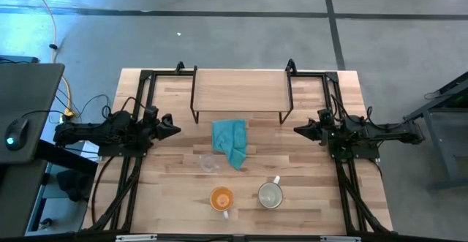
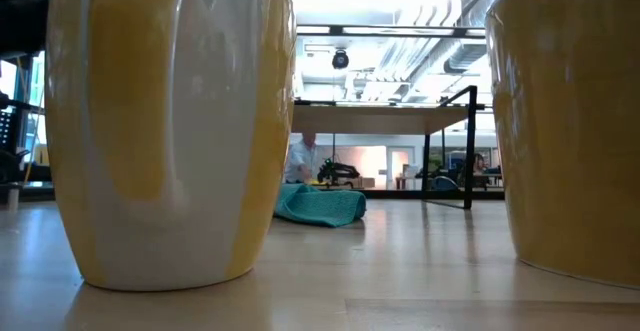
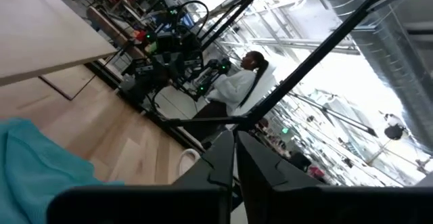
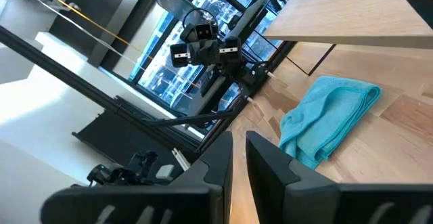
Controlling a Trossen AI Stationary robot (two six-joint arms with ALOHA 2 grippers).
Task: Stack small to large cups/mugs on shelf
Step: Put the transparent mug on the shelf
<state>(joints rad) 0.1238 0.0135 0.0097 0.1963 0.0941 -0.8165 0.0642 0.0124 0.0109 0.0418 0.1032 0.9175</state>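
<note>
The shelf (image 1: 240,96), a light-wood board on thin black legs, stands at the table's far middle. Three vessels rest on their bases on the table near the front: a small clear glass cup (image 1: 208,163), an orange mug (image 1: 221,198) and a larger pale mug (image 1: 270,194). The two mugs loom close in the low view, the orange mug (image 2: 170,121) and the pale mug (image 2: 570,121). My left gripper (image 1: 175,130) hovers shut at the table's left side. My right gripper (image 1: 298,130) hovers shut at the right side. Both point toward the middle with nothing between their fingers.
A crumpled teal cloth (image 1: 230,143) lies on the table just in front of the shelf, between the two grippers and beyond the cups. Black arm frames run along both side edges. A person (image 3: 237,82) sits in the room beyond the table.
</note>
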